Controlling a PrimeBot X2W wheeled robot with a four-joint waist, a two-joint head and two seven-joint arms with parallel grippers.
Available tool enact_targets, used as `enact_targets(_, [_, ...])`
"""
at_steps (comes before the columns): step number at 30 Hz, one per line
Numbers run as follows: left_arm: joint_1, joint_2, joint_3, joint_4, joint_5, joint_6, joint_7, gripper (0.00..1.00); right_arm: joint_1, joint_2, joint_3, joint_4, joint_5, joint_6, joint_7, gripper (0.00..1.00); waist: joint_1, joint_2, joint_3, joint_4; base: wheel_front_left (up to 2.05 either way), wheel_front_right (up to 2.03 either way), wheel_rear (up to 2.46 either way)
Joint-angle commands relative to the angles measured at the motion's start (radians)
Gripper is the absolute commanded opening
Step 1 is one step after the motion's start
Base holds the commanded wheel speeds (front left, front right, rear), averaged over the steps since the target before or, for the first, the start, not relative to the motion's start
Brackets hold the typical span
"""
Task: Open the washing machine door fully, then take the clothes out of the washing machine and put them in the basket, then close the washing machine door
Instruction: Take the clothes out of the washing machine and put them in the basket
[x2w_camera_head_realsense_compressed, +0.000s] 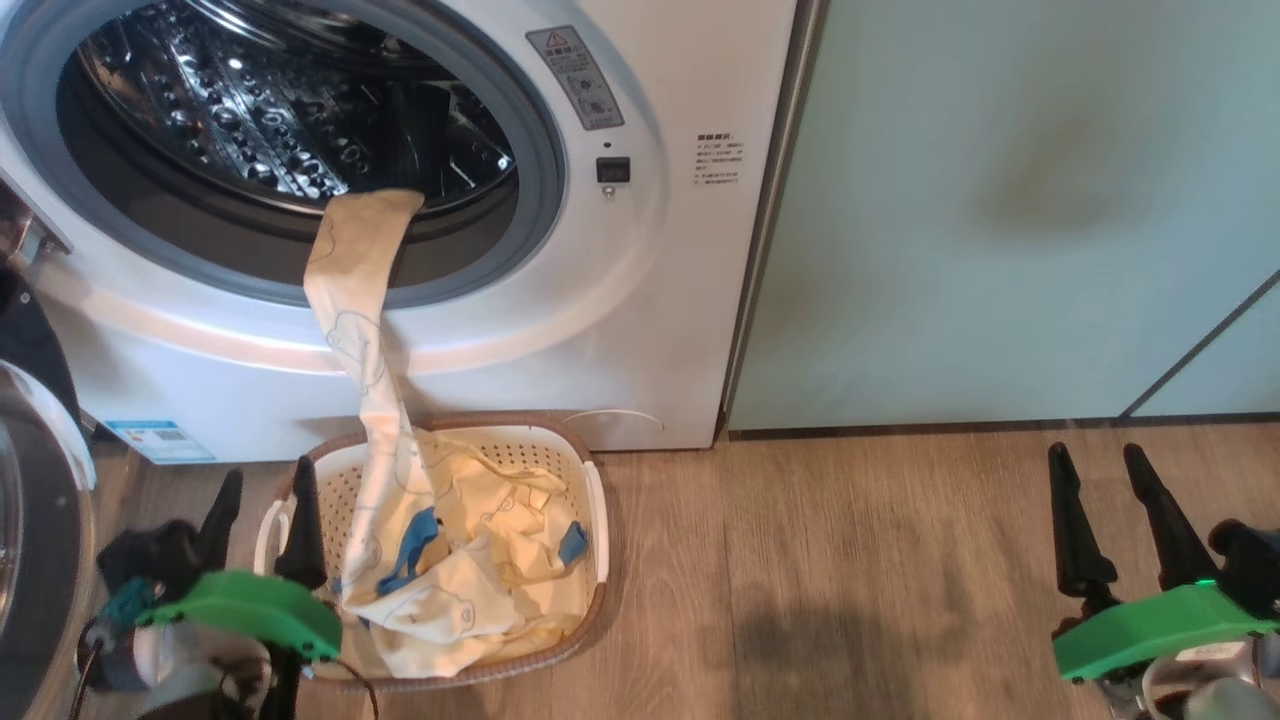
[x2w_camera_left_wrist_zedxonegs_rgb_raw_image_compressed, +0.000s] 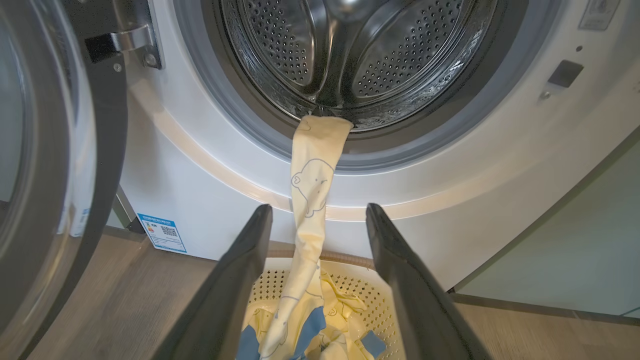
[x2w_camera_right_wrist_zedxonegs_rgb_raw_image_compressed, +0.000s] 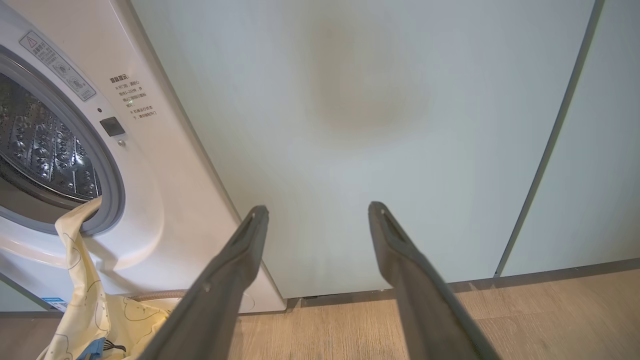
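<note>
The washing machine (x2w_camera_head_realsense_compressed: 640, 330) stands with its door (x2w_camera_head_realsense_compressed: 35, 520) swung open at the far left; the door (x2w_camera_left_wrist_zedxonegs_rgb_raw_image_compressed: 45, 165) also fills the left wrist view's left side. The clothes (x2w_camera_head_realsense_compressed: 470, 570) lie piled in the basket (x2w_camera_head_realsense_compressed: 596, 520) on the floor below the drum. One pale yellow sleeve (x2w_camera_head_realsense_compressed: 355, 300) still hangs from the drum's lip down into the basket, also seen as a strip (x2w_camera_left_wrist_zedxonegs_rgb_raw_image_compressed: 312, 170). My left gripper (x2w_camera_head_realsense_compressed: 262, 500) is open, low at the basket's left rim, holding nothing. My right gripper (x2w_camera_head_realsense_compressed: 1105, 470) is open over bare floor at the right.
Pale green cabinets (x2w_camera_head_realsense_compressed: 1000, 200) stand right of the machine. Wood floor (x2w_camera_head_realsense_compressed: 850, 560) stretches between the basket and my right gripper. The steel drum (x2w_camera_left_wrist_zedxonegs_rgb_raw_image_compressed: 350, 45) looks bare inside apart from the caught sleeve end.
</note>
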Motion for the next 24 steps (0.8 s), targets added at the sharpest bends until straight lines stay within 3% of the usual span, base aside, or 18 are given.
enact_targets(1, [-0.065, 0.039, 0.021, -0.021, 0.012, -0.001, -0.005, 1.0, -0.02, -0.005, 0.019, -0.03, 0.001, -0.003, -0.01, 1.0, 0.0, 0.0, 0.005, 0.0, 0.0, 0.0, 0.0])
enact_targets(15, [-0.438, 0.198, -0.117, 0.198, 0.024, -0.001, 0.29, 1.0, -0.078, -0.006, 0.043, -0.038, 0.002, -0.003, -0.01, 1.0, 0.0, 0.0, 0.107, -0.041, 0.0, 0.0, 0.0])
enact_targets(24, [-0.725, 0.227, -0.186, 0.391, 0.063, 0.025, 0.424, 1.0, -0.131, 0.001, 0.051, -0.047, 0.004, -0.003, -0.01, 1.0, 0.0, 0.0, 0.211, -0.089, 0.0, 0.0, 0.0])
